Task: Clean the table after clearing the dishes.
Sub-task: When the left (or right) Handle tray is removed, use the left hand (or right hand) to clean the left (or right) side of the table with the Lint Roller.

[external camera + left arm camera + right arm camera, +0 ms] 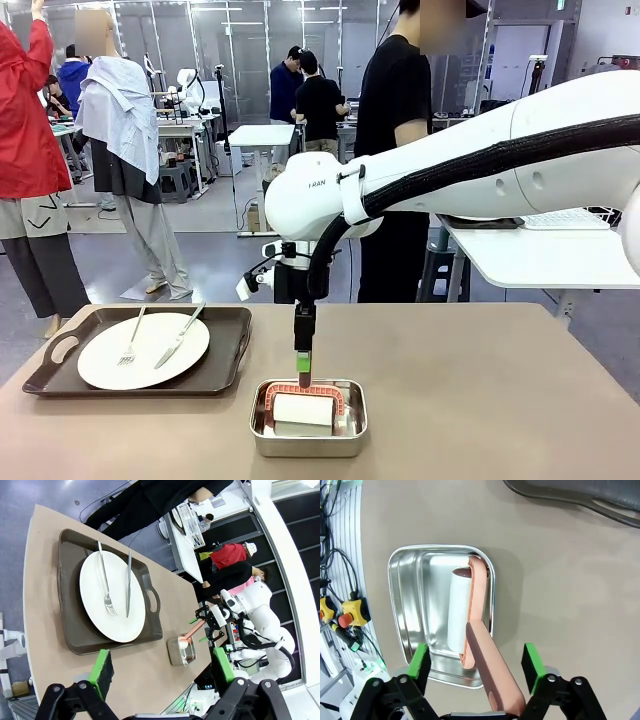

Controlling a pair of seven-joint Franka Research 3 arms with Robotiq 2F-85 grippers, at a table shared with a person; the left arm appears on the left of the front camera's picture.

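Here, close to me, the steel pan (410,595) sits on the tabletop (480,400) with the white roller (460,610) inside. My right fingers (420,662) are spread on both sides of its pink handle (492,675), not pinching it. My left fingers (102,667) are spread wide, with nothing between them. Farther left, the white plate (100,365) with fork (131,340) and knife (180,338) lies on the brown tray (230,350). A person (395,100) stands past the far edge.

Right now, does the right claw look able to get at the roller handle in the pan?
Likely yes: the right claw straddles the roller handle, which rises out of the pan between its open pads, with nothing in between.
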